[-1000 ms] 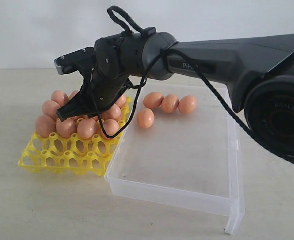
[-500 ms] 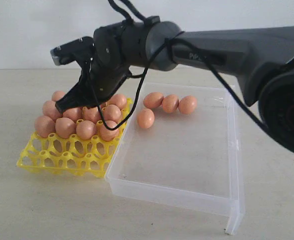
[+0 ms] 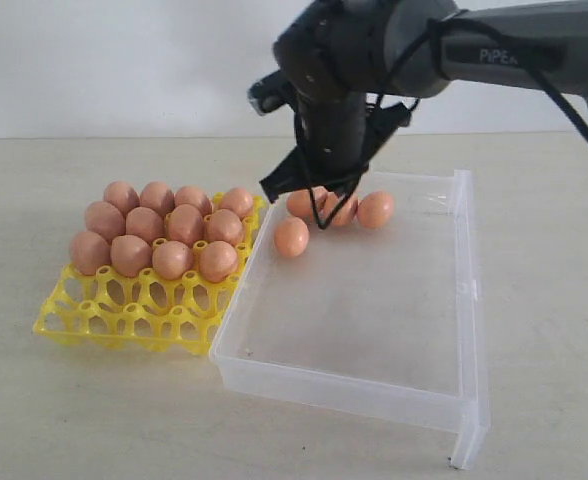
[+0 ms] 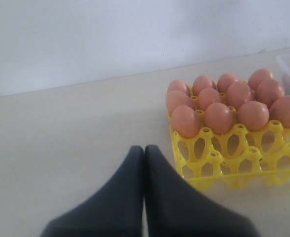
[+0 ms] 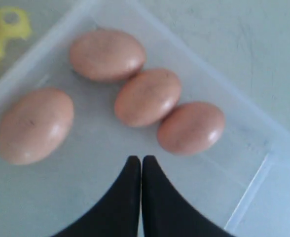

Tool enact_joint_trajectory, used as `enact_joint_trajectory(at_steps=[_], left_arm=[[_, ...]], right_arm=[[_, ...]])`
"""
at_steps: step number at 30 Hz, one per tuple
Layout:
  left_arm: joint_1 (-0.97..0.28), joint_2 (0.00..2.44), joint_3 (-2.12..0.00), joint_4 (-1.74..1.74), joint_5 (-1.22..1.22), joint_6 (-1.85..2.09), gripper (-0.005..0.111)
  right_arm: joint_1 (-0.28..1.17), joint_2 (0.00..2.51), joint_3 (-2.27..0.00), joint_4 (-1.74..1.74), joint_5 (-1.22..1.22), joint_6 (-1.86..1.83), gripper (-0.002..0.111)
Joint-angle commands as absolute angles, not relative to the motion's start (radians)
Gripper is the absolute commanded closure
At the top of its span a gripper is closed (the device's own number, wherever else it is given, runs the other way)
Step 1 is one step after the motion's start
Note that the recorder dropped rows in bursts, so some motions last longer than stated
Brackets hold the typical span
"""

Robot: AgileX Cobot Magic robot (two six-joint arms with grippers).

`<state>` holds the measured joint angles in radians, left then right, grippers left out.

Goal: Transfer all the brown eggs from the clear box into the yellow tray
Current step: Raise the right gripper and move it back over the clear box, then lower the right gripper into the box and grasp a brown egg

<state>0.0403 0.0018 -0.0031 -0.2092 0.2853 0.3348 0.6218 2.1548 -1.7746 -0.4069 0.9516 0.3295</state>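
- Now the right gripper (image 3: 274,186) hangs clenched, empty, tapered black fingers together.
- Just beyond its tips, four smooth oval brown eggs (image 5: 147,97) lie in the clear box (image 3: 374,300).
- Off to its side, the yellow tray (image 3: 124,310), an openwork plastic grid, cups twelve more.
- The left gripper (image 4: 144,149) is clenched too.

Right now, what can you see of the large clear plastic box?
The shallow rectangular box of transparent colourless plastic lies flat on the pale table, low-walled, a flange along its right long side. Its left wall appears to meet the yellow plastic egg tray. Four brown oval eggs lie at its far end.
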Motion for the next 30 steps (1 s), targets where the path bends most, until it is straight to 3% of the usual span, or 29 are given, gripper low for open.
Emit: enact_joint_trajectory(at_steps=[1, 5, 13, 15, 16, 18, 23, 30], left_arm=[[0.037, 0.0, 0.0, -0.212, 0.282, 0.325, 0.111], [0.037, 0.0, 0.0, -0.212, 0.282, 0.325, 0.111], [0.037, 0.0, 0.0, -0.212, 0.284, 0.325, 0.111], [0.037, 0.0, 0.0, -0.212, 0.284, 0.325, 0.111], [0.037, 0.0, 0.0, -0.212, 0.284, 0.325, 0.111], [0.037, 0.0, 0.0, -0.212, 0.284, 0.325, 0.111], [0.037, 0.0, 0.0, -0.212, 0.284, 0.325, 0.111], [0.037, 0.0, 0.0, -0.212, 0.284, 0.325, 0.111]], right_arm=[[0.537, 2.114, -1.628, -0.311, 0.846, 0.335, 0.107], [0.466, 2.094, -1.525, -0.205, 0.705, 0.382, 0.107], [0.429, 2.091, -1.524, -0.102, 0.678, 0.336, 0.105], [0.429, 2.091, -1.524, -0.093, 0.673, 0.355, 0.087], [0.429, 2.091, -1.524, -0.093, 0.679, 0.367, 0.064], [0.429, 2.091, -1.524, -0.095, 0.693, 0.392, 0.043], [0.429, 2.091, -1.524, -0.285, 0.634, 0.879, 0.045], [0.429, 2.123, -1.524, -0.299, 0.481, 1.136, 0.045]])
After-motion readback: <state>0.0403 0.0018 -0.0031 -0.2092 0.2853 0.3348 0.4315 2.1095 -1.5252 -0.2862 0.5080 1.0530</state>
